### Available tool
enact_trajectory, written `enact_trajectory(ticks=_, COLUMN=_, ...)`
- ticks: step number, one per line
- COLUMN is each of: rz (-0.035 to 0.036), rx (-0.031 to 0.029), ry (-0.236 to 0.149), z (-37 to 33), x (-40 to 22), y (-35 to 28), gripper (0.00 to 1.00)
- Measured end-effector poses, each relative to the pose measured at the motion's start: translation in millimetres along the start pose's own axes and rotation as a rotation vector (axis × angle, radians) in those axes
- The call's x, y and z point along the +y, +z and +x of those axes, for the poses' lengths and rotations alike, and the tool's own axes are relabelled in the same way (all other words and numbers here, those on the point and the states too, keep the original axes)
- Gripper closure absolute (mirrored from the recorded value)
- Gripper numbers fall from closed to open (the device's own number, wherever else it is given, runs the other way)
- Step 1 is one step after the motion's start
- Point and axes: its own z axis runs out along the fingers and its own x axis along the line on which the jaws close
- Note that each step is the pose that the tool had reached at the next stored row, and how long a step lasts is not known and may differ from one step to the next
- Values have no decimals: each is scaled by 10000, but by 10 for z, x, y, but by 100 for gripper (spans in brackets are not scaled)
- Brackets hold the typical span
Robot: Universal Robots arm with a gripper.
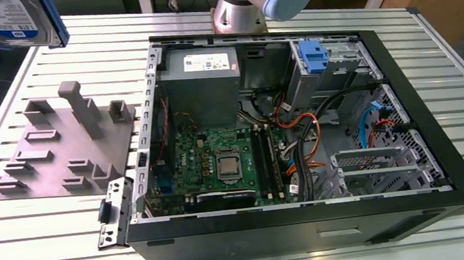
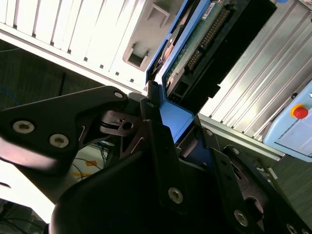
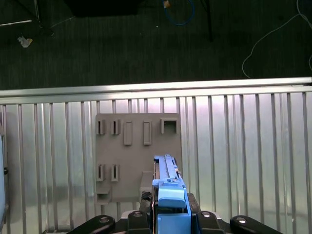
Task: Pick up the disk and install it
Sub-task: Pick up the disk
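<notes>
above the table's corner, at the exterior view's left: the disk (image 1: pixel 16 21) hung in the air with its white-and-blue label toward the camera, clear of the slatted table (image 1: pixel 40 247) and well apart from the open computer case (image 1: pixel 431 106).
grip: the gripper (image 3: pixel 171 217) was clamped on the blue end of the disk's carrier. in both wrist views the blue plastic sat between the two fingers, so the pincer was narrow and it held the disk.
why by the end: i judge that this hold left the long body and the connector side free, so that this part could go into a bay first.
attitude: in the first wrist view the disk stood edge-on and pointed away from the gripper. in the second wrist view its green circuit board and its connector row were visible.
under the disk: a grey fixture plate (image 3: pixel 136 146) with small slots lay on the table. the disk was above it and did not touch it.
inside the case: beside the grey power supply (image 1: pixel 201 66), a drive cage had a blue latch (image 1: pixel 313 56).
progress: the pick-up looked done. the disk was not yet in the case.
</notes>
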Motion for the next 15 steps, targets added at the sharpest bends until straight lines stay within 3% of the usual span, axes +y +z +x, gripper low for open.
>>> enact_trajectory(ticks=15, rz=0, rx=0, ry=1, z=-3, x=-50, y=0, gripper=64)
